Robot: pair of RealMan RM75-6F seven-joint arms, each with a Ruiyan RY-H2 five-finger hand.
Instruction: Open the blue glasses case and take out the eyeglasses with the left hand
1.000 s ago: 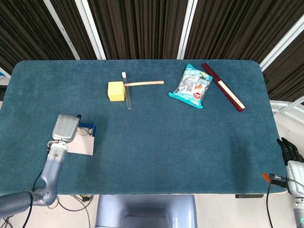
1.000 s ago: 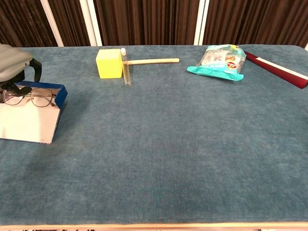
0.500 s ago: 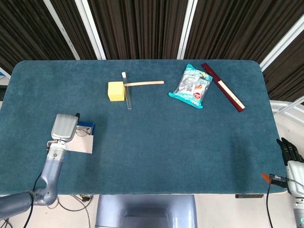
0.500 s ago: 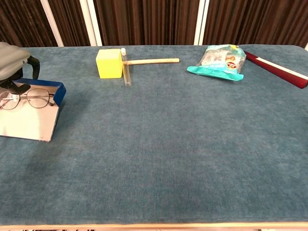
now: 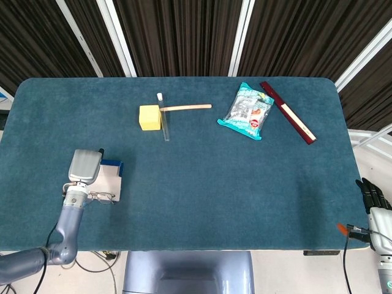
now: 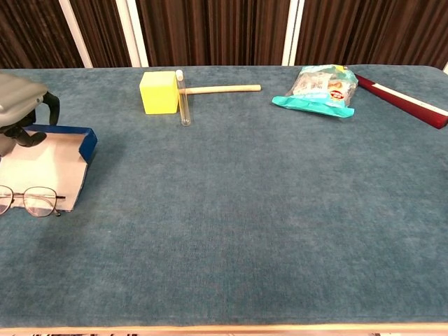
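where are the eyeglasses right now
The eyeglasses lie at the far left of the chest view, at the near edge of the open blue glasses case, just below the left hand.

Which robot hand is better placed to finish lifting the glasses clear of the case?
Left. The left robot hand is right over the open blue case, with the glasses at its near edge. The right robot hand sits off the table's far corner.

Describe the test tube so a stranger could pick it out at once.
On the table, look toward the far left-centre for the yellow cube. The test tube lies along the cube's right side, running toward the near edge. It is clear glass with a white cap, unlike the wooden stick branching off rightward.
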